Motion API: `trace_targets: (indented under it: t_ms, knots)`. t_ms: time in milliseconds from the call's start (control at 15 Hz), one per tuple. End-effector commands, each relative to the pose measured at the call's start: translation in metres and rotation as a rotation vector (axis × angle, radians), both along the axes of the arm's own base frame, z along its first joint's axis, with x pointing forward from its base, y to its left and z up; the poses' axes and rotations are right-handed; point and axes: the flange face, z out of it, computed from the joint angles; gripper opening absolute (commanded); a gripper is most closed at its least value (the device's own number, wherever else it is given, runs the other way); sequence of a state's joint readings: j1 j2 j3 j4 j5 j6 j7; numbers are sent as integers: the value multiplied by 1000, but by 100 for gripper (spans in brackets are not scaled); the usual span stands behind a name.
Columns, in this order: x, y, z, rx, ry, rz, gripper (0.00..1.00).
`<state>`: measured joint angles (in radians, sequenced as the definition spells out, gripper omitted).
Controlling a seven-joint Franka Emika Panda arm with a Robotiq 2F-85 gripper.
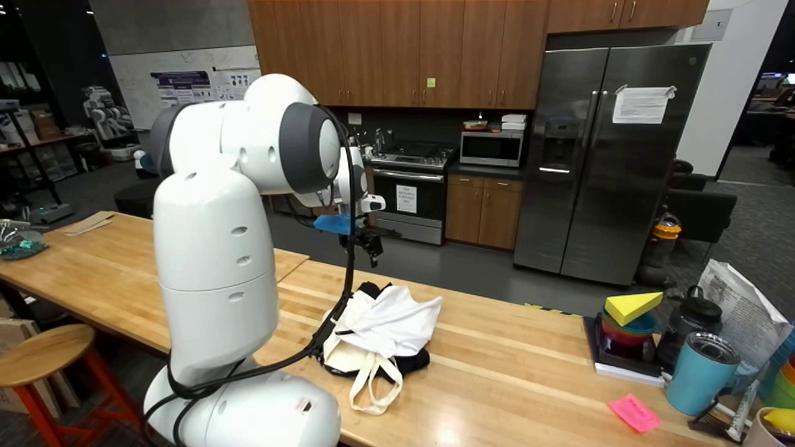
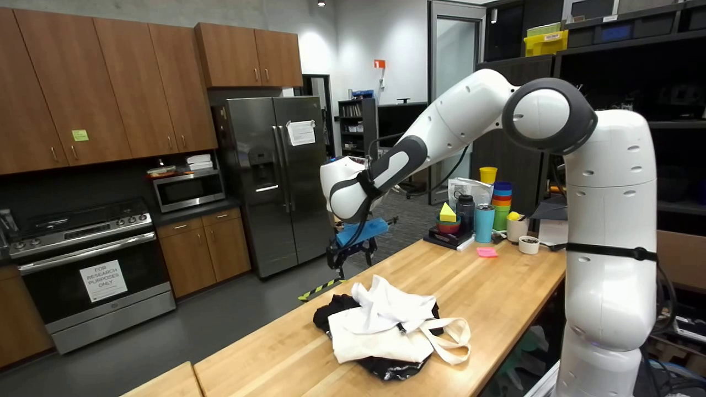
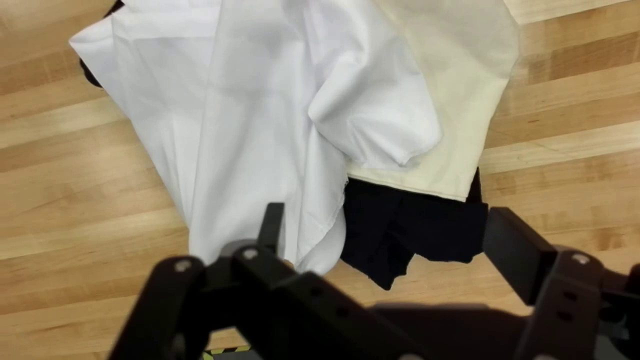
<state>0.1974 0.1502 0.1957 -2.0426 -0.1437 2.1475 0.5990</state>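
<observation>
brown cabinets point(image 1: 397, 53) | dark fridge point(image 1: 636, 186) | grey floor point(image 1: 472, 273) | whiteboard point(image 1: 186, 60) | red-legged stool point(image 1: 48, 355)

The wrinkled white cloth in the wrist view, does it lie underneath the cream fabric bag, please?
No, the wrinkled white cloth lies on top, covering part of the cream fabric bag.

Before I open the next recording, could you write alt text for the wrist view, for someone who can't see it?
An open pincer spans the bottom of the view, above rumpled white cloth lying partly over cream cloth, with black cloth showing beneath both, on a wooden table.
</observation>
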Motion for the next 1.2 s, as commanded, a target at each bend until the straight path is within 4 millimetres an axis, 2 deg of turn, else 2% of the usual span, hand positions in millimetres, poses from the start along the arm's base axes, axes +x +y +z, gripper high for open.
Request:
trace_targets:
  t_ms: [0,600,1133]
  knots:
    - [-3,3,2,-49,-23,-3,100]
    - [-2,11,0,-28,-7,-8,100]
    - [20,17,-45,-207,75,-140,100]
